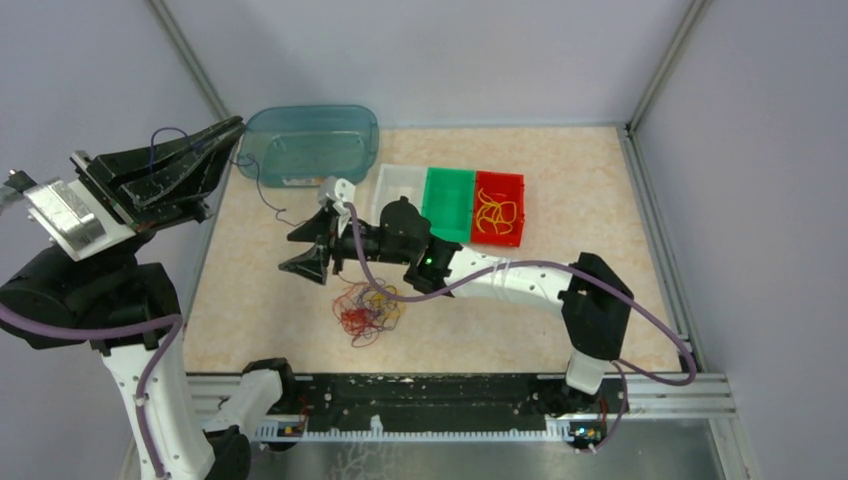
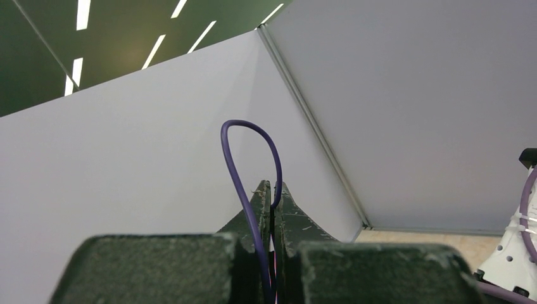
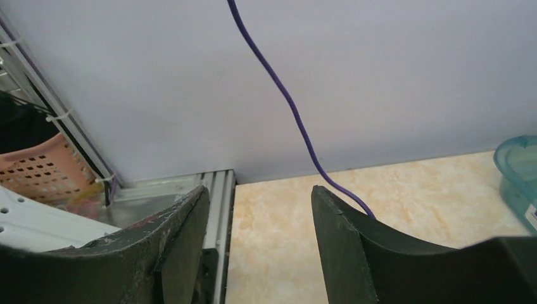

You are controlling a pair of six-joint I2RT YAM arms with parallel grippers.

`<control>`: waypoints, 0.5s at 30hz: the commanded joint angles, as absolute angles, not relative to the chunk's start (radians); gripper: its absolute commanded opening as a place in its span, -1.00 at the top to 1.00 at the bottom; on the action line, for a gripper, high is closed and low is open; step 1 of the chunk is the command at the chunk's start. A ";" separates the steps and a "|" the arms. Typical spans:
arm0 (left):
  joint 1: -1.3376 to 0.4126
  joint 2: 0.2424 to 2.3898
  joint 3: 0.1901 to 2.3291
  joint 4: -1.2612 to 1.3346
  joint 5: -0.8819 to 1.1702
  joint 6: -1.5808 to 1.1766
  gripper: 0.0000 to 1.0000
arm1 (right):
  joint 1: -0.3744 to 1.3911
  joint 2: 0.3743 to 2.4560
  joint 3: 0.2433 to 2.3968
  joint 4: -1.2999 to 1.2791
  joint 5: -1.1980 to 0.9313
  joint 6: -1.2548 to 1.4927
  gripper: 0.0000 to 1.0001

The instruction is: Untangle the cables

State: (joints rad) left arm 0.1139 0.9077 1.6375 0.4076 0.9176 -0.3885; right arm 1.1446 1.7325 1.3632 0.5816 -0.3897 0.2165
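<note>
Along the bottom of the top view runs the aluminium rail (image 1: 450, 400) with both arm bases. Just above it, on the marbled bench (image 1: 600, 180), lies the tangle of cables (image 1: 368, 310): thread-thin curly loops of dark red and yellow in a loose heap. Any darker strands in it are too fine to make out. The right arm (image 1: 520, 285) and its thick purple hose (image 1: 470, 280) cross the centre of the frame just over the heap and cover its upper edge. The right tool (image 1: 300, 250) points left with its jaws apart and nothing between them. In its wrist view a thin purple wire (image 3: 278, 85) drops past the outer side of the right-hand finger (image 3: 354, 253), contact unclear, and a pink basket (image 3: 44, 168) is cut off at the left edge. Further up stand a white bin (image 1: 400, 190), a green bin (image 1: 448, 200) and a red bin (image 1: 498, 185), the last holding yellow cables (image 1: 495, 213). Beyond them a teal tub (image 1: 312, 140) sits at the back. At upper left the raised left tool (image 1: 232, 128) is clamped on the purple wire, which loops above its tips.
</note>
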 commanded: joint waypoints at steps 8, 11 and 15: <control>0.119 0.896 1.616 0.393 0.947 -0.411 1.00 | 1.132 1.437 1.187 0.761 -0.463 0.270 -0.29; 0.119 0.893 1.610 0.406 0.949 -0.423 1.00 | 1.115 1.472 1.217 0.745 -0.442 0.272 -0.29; 0.119 0.891 1.604 0.402 0.953 -0.411 1.00 | 1.114 1.564 1.288 0.769 -0.534 0.326 -0.29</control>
State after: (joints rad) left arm 0.1139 0.9005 1.6100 0.3939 0.9375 -0.4000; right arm 1.1221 1.4769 1.2133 0.7261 -0.4698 0.2737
